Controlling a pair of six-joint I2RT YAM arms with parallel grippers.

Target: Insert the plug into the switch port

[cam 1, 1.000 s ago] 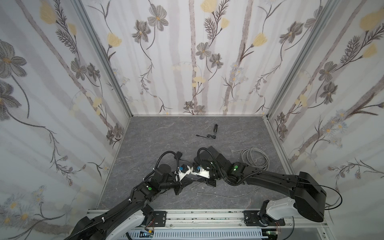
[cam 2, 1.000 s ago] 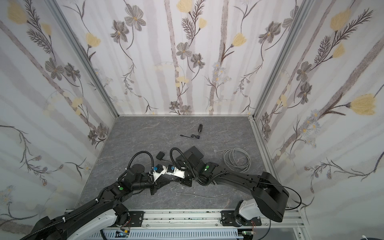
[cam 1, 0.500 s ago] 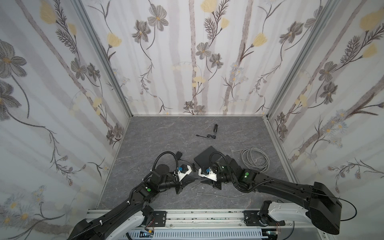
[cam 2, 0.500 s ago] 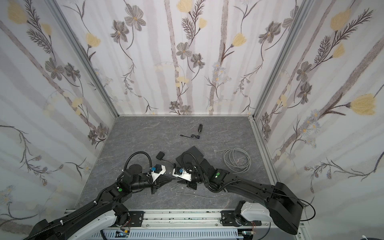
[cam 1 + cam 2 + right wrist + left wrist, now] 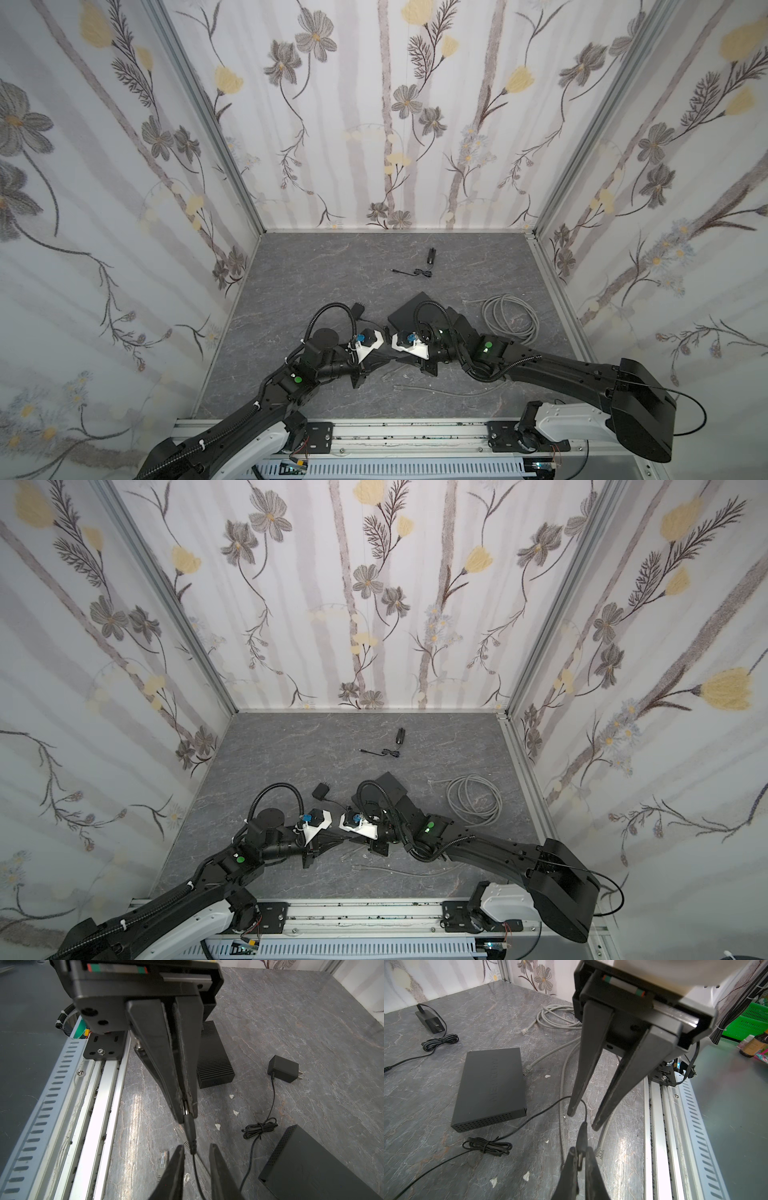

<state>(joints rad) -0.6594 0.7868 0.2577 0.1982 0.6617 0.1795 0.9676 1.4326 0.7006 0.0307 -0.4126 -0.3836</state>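
Small black barrel plug [image 5: 582,1136], trailing a thin black cord [image 5: 488,1145], is pinched at its front end between the closed fingers [image 5: 570,1169] of the left gripper [image 5: 580,1153]. Nearby, the switch [image 5: 490,1088], a flat matte-black box with a perforated side, lies flat on the grey surface [image 5: 436,1084].

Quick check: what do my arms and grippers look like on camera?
Left arm and right arm: black links, green dot each, looped corrugated black cable. Left gripper and right gripper: black, long tapered fingers, red-green strip, white camera mount.
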